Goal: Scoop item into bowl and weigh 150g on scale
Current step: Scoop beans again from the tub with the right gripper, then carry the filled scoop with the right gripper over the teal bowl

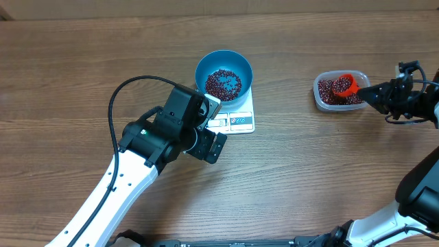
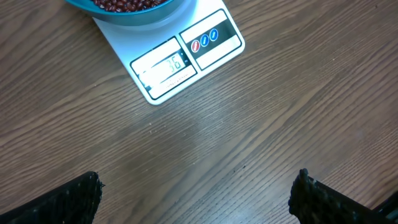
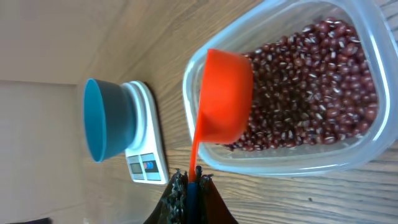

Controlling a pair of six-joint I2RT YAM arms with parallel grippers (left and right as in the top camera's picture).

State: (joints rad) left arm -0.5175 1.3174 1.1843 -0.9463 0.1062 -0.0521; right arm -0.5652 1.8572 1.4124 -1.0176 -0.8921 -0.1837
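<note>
Overhead, I saw one blue bowl (image 1: 200, 68) of beans (image 1: 223, 84) sitting on the single scale (image 1: 241, 122). One clear tub (image 1: 318, 96) lay well right of it. Left wrist: the left claw (image 2: 196, 199) was spread wide over bare worktop (image 2: 249, 124) near the scale. Right wrist: the right claw (image 3: 189, 186) pinched the handle of one orange scoop (image 3: 224, 99) at the tub.

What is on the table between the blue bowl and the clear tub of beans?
Nothing. In the overhead view only bare wooden table separates the blue bowl from the clear tub; the orange scoop is over the tub itself.
</note>
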